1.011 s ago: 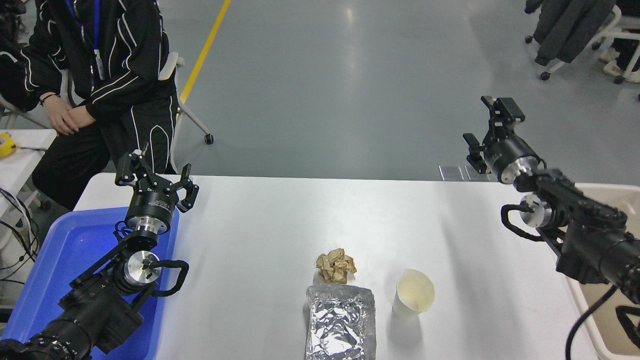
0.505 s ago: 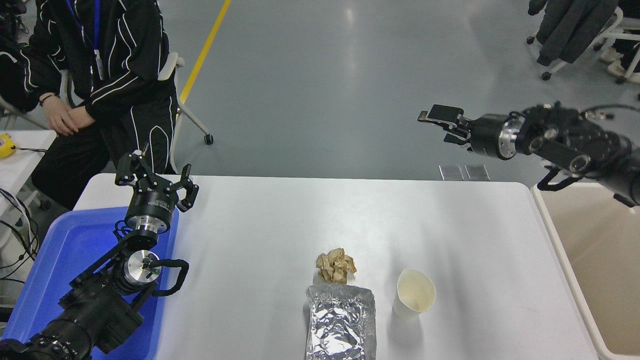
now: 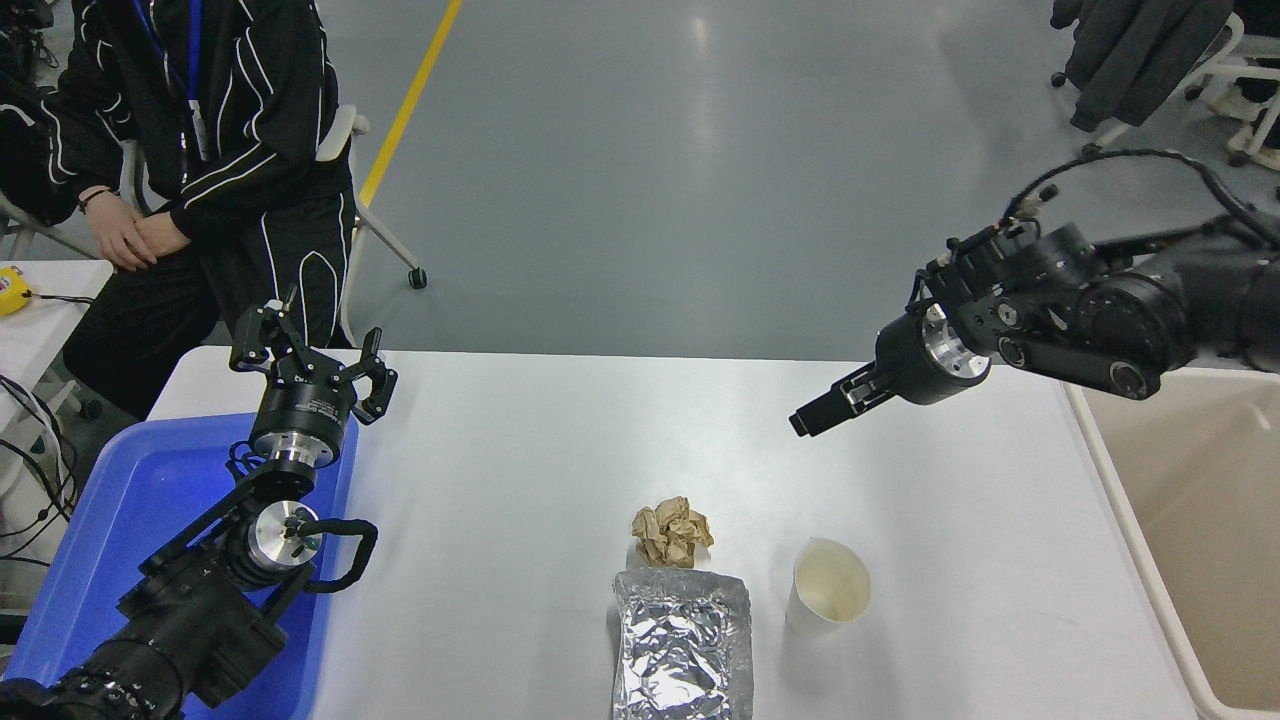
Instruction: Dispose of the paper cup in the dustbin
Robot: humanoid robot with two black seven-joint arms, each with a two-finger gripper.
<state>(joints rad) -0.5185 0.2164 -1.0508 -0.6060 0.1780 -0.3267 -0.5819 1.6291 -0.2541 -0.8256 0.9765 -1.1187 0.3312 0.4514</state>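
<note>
The paper cup [image 3: 828, 592], white with a cream inside, stands upright on the white table [image 3: 520, 470] at the front right of centre. The beige dustbin [image 3: 1195, 530] stands off the table's right edge, partly cut off by the picture. My right gripper [image 3: 812, 416] hangs in the air above the table, up and slightly left of the cup and well apart from it, pointing down to the left. It is seen side-on and holds nothing. My left arm is parked at the lower left, its gripper [image 3: 312, 352] open and empty over the blue tray.
A crumpled brown paper ball [image 3: 672, 531] and a silver foil packet [image 3: 682, 645] lie just left of the cup. A blue plastic tray [image 3: 130, 510] sits at the table's left. A person in black [image 3: 200, 150] sits at the far left corner.
My right arm has swung from high beyond the table's far edge down and left over the table, and its gripper now points down toward the table. The cup and the left arm have not moved.
</note>
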